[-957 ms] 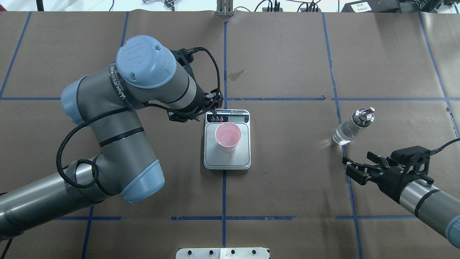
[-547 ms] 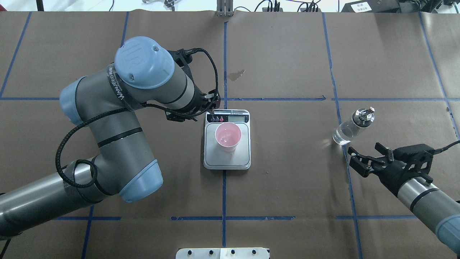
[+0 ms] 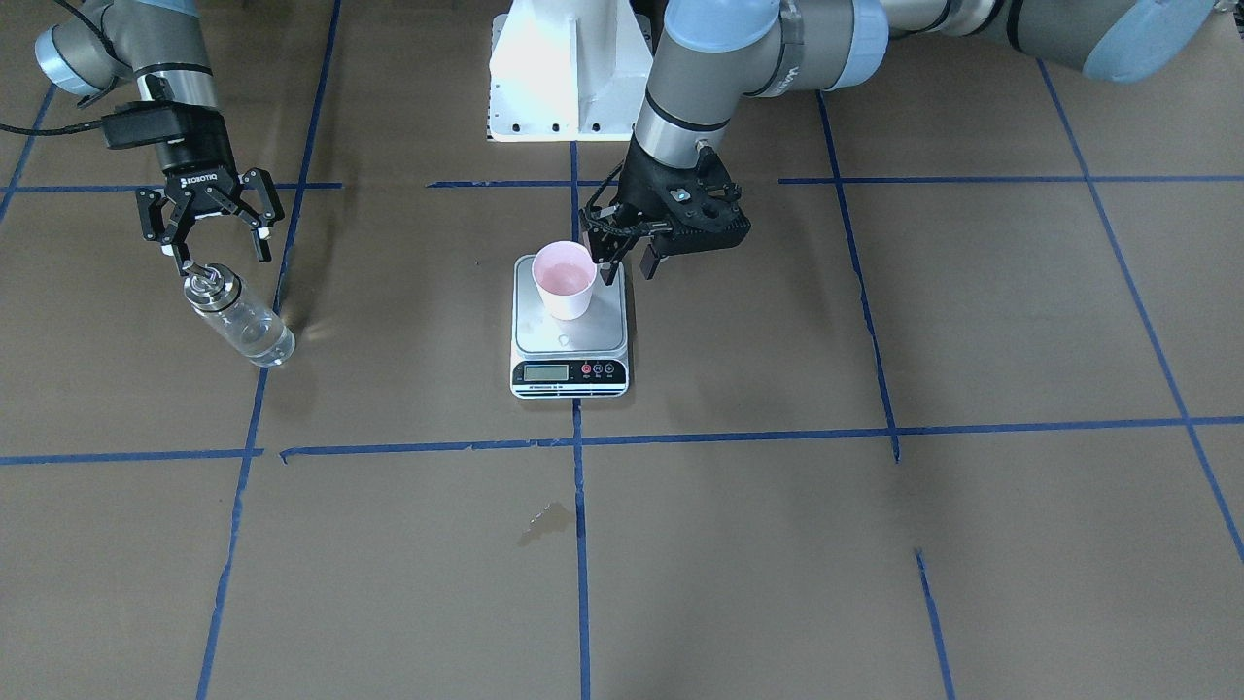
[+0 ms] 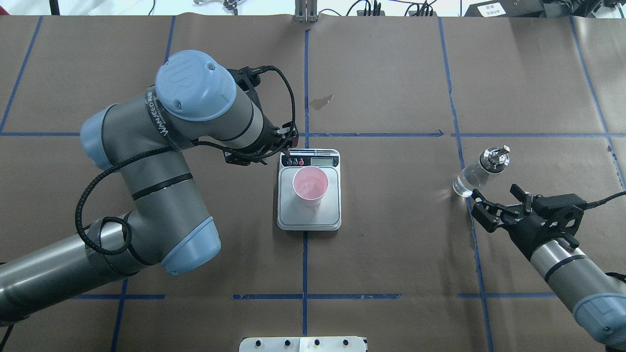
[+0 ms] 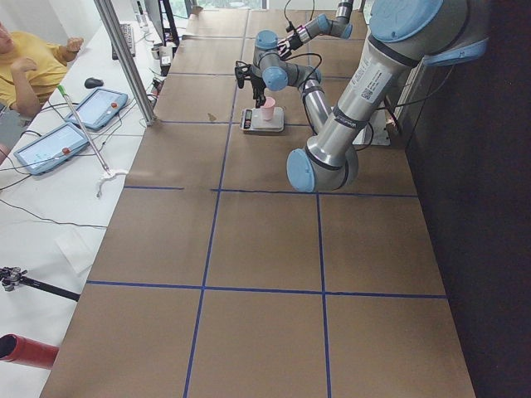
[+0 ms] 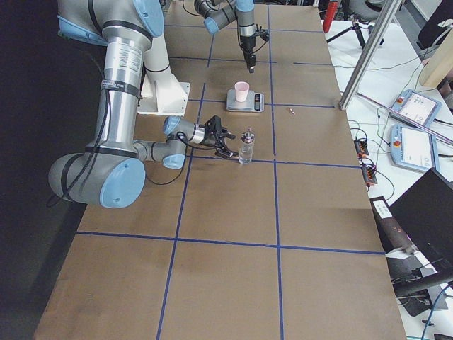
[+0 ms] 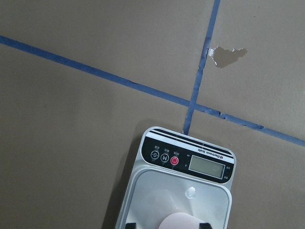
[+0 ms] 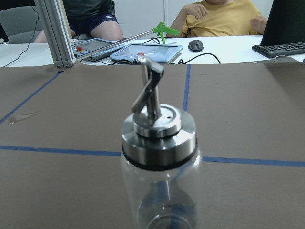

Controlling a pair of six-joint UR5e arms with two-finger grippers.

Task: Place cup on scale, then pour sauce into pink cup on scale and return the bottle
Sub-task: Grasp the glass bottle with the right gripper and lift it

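Note:
The pale pink cup stands upright on the steel platform of the scale, whose display faces away from me. My left gripper is open and hovers just beside and above the cup; in the left wrist view the cup's rim shows at the bottom edge. The glass bottle with the silver spout cap stands at the right, with clear sauce in it. My right gripper is open and empty, a little short of the bottle, pointing at it. The bottle stands in the middle of the right wrist view.
A small stain marks the brown paper beyond the scale. The white robot base plate is at the near edge. Blue tape lines cross the table. Operators and tablets sit past the far edge.
My right gripper has moved forward toward the bottle and stays open. The left arm has shifted only slightly near the scale. Cup and bottle have not moved.

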